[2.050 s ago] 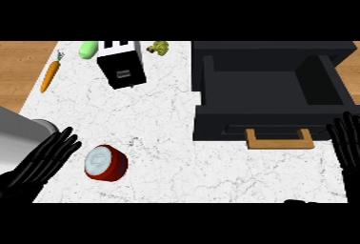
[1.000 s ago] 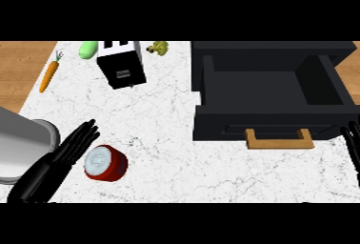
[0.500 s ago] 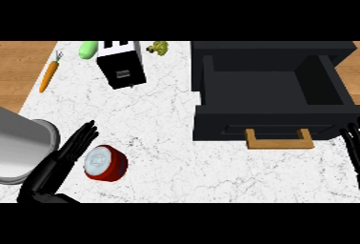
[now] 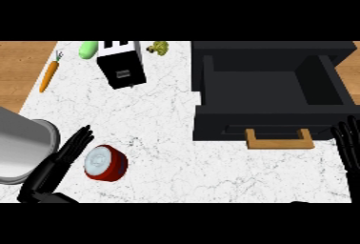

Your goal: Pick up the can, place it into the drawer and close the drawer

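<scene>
The red can (image 4: 105,163) stands upright on the white marbled worktop (image 4: 162,143), its pale lid facing up. It sits low on the left, well apart from the open black drawer (image 4: 271,90), whose inside shows nothing in it and whose wooden handle (image 4: 279,139) faces the robot.

The left hand (image 4: 60,164) is just beside the can on its left, fingers (image 4: 77,143) straight and slightly spread, pointing up and away, holding nothing. Whether the fingers touch the can's rim cannot be told from this angle. The right hand (image 4: 348,143) shows at the right edge near the handle, fingers up and relaxed, resting.

The step in hand looks like the approach to the grasp. To do it well, the left hand should probably come over the can's round body so that the thumb goes to one side and the fingers to the other, across the barrel and not along it. An upright can may tip if nudged, so closing from both sides at once would be the safer choice.

At the back stand a black-and-white toaster (image 4: 121,64), a carrot (image 4: 49,74) and a green vegetable (image 4: 88,49), all clear of the path to the drawer.
</scene>
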You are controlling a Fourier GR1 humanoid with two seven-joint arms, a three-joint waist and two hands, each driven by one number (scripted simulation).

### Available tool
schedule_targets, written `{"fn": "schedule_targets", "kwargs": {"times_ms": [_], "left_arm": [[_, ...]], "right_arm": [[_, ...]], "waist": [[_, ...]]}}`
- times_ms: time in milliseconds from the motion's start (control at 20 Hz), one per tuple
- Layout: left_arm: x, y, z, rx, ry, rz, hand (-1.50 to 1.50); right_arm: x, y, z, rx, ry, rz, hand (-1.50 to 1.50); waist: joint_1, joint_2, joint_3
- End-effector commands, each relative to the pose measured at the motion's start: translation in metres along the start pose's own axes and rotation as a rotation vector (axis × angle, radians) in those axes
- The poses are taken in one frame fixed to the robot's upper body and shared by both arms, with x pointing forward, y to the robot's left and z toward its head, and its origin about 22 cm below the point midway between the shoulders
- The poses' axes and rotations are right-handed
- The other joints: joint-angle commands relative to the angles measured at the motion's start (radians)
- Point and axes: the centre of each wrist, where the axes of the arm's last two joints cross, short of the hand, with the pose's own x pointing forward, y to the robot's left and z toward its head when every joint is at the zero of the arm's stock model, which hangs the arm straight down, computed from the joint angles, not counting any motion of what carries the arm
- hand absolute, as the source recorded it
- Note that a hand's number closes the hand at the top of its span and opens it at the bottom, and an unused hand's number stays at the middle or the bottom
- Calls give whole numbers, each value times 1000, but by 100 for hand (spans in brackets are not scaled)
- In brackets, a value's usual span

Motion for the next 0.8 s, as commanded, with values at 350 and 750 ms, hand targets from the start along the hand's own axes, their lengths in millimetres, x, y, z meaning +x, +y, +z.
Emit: {"fn": "schedule_targets", "kwargs": {"times_ms": [350, 750], "left_arm": [[-54, 15, 9, 8, 47, 5, -150], [-49, 11, -17, 24, 92, 39, -150]], "right_arm": [[13, 1, 6, -14, -23, -15, -150], [25, -2, 8, -31, -12, 0, -150]], "waist": [[-5, 1, 0], [-3, 0, 0]]}}
